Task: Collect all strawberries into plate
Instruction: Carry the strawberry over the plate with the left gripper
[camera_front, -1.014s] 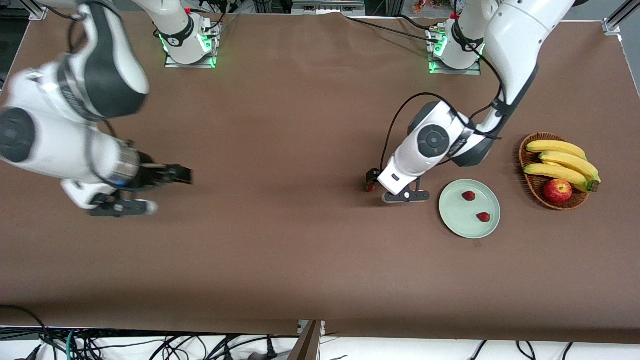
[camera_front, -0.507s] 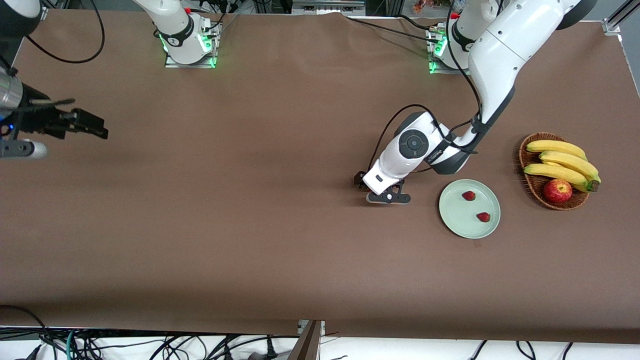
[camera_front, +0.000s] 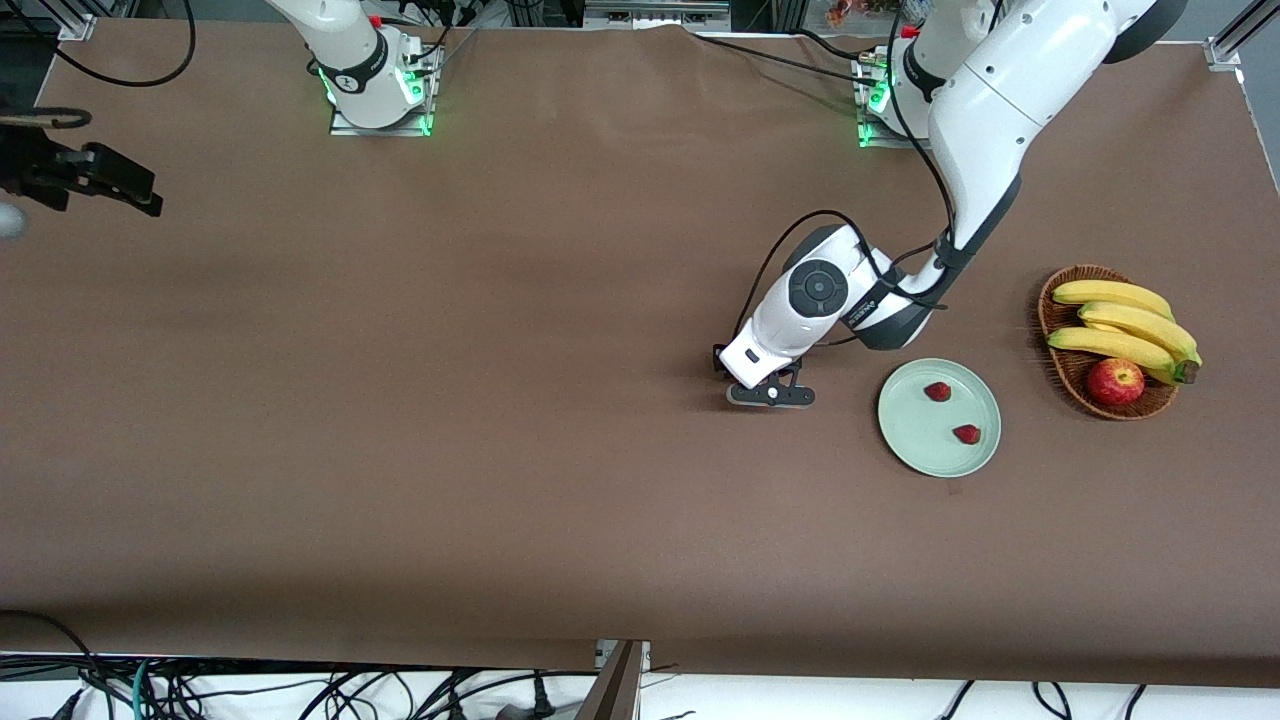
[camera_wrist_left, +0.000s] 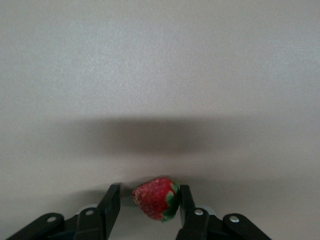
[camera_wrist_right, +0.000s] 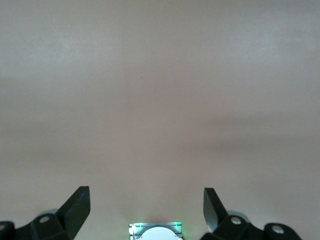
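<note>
Third strawberry (camera_wrist_left: 156, 198) sits between the left gripper (camera_wrist_left: 150, 205) fingers, long axis across the gap, green cap toward one finger (camera_wrist_left: 186, 205) and touching it, tip pointing at the other with a sliver of space; jaws not quite clamped, low on the table beside the plate (camera_front: 905, 425), toward the right arm's end. Count: three strawberries, two of them, (camera_front: 937, 391) and (camera_front: 966, 434), on the one plate, plus one basket (camera_front: 1060, 370) holding three bananas (camera_front: 1125, 325) and one apple (camera_front: 1115, 381). Right gripper (camera_wrist_right: 145, 206) is spread wide and empty, waiting over the table edge at the right arm's end.
</note>
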